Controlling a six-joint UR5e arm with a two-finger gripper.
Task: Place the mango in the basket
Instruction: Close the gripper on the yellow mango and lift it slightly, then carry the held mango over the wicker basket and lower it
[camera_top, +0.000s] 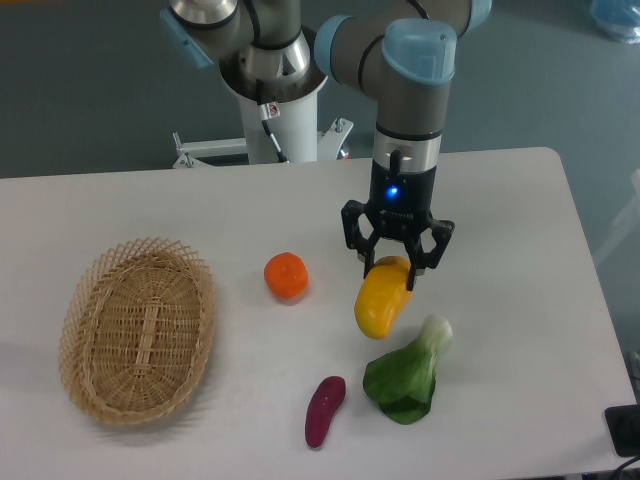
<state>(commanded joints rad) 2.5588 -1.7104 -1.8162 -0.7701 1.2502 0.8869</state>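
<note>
Already the black two-finger pincer (394, 269) gripped the glossy yellow-orange mango (381, 299) at its upper end, near the surface's centre. Judged next: carry it toward nine o'clock, past the round orange fruit (286, 276), and release over the woven wicker basket (137, 331).

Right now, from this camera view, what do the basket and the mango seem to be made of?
The basket looks like woven wicker or straw: light tan, matte, with visible weave strands and an open scalloped rim. The mango, held at its upper end by the gripper, looks smooth and glossy, with an even yellow-orange skin. It may be plastic, though the view cannot settle real or imitation.
</note>
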